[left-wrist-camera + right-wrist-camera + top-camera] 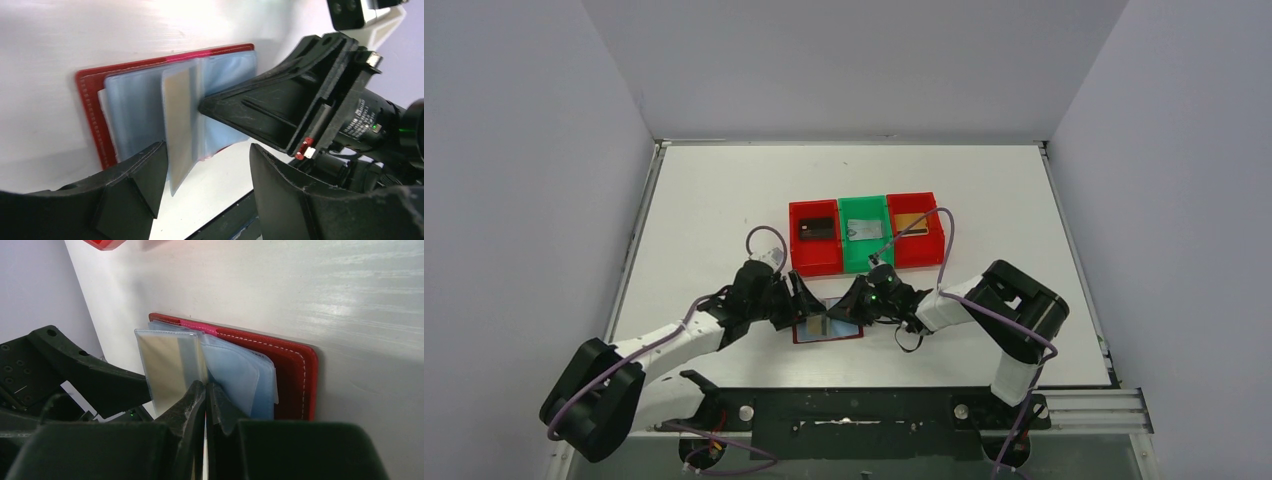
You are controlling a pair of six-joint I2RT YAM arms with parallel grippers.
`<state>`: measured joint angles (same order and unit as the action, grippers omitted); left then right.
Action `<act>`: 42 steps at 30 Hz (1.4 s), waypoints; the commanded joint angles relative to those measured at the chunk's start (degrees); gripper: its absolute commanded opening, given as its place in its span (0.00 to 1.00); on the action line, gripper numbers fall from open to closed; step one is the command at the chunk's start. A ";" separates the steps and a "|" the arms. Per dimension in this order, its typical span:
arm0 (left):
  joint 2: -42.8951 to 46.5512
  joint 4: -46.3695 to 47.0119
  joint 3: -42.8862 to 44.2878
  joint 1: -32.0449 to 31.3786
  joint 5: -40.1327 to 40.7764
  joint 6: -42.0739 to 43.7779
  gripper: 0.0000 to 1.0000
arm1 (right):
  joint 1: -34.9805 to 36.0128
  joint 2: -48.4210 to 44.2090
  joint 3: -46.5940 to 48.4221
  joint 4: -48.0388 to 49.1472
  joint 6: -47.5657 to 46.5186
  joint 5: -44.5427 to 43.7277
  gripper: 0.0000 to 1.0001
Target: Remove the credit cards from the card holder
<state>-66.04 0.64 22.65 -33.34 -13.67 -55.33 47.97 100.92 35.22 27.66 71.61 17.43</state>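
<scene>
1. White tabletop [724, 200] fills the middle of the overhead view; pale grey walls [524, 150] close it in at the left, right and top of the frame.
2. Three open plastic bins stand touching in a row just above frame centre: a bright red left bin [816, 264], a green middle bin [867, 260] and a bright red right bin [921, 255].
3. Each bin holds one thin rectangular card: a dark card [817, 228] in the left bin; a silvery-grey card [867, 230] in the middle bin; a gold card [912, 222] in the right bin.
4. Just below the bins, in the lower centre of the overhead view, the card holder [295, 375], a small dark red leather-like folding wallet, lies open and flat on the tabletop; both grippers meet over it.
5. Pale blue-grey clear sleeves [240, 375] fan out from its fold; one sleeve stands up from the rest and carries a gold-yellow card [167, 370] inside it.
6. The left gripper [207, 165] comes in from the left of the overhead view with its jaws spread; the free edge of the raised sleeve sits between them, just beside one finger; whether it touches I cannot tell.
7. The right gripper [205, 390] comes in from the right with its fingers pressed together; the tips rest against the sleeves at the fold, beside the raised sleeve; whether any sleeve is nipped between them cannot be told.
</scene>
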 commanded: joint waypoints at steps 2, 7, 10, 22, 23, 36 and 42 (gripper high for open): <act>-3.24 12.73 0.43 -0.34 -10.21 1.01 0.57 | -0.58 1.79 -2.76 -4.39 -1.36 -2.36 0.01; -4.03 15.62 1.24 -0.51 -12.43 0.57 0.54 | -0.47 -0.56 -2.38 -1.30 -1.77 -1.52 0.10; -3.57 15.88 1.42 -0.57 -12.59 0.79 0.54 | -0.20 -3.75 -2.05 0.06 -3.02 -1.80 0.23; -10.16 23.56 1.97 -1.75 -16.40 -1.02 0.54 | 0.91 -23.65 -2.33 -25.80 -1.78 -22.75 0.37; -11.06 24.13 2.34 -2.25 -16.50 -1.18 0.54 | 0.91 -26.49 -3.02 -27.30 -1.35 -24.95 0.36; -0.37 3.80 5.36 -4.33 4.54 1.28 0.55 | 2.19 -28.40 -1.42 -24.43 -7.76 -23.73 0.32; 4.16 1.86 1.40 -1.82 2.42 0.81 0.58 | 8.03 -19.89 6.77 -28.75 -11.08 -25.94 0.26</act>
<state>-63.59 5.30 26.15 -36.36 -12.36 -54.98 52.66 77.91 35.75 -0.95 64.20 -6.50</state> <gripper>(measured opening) 0.575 0.283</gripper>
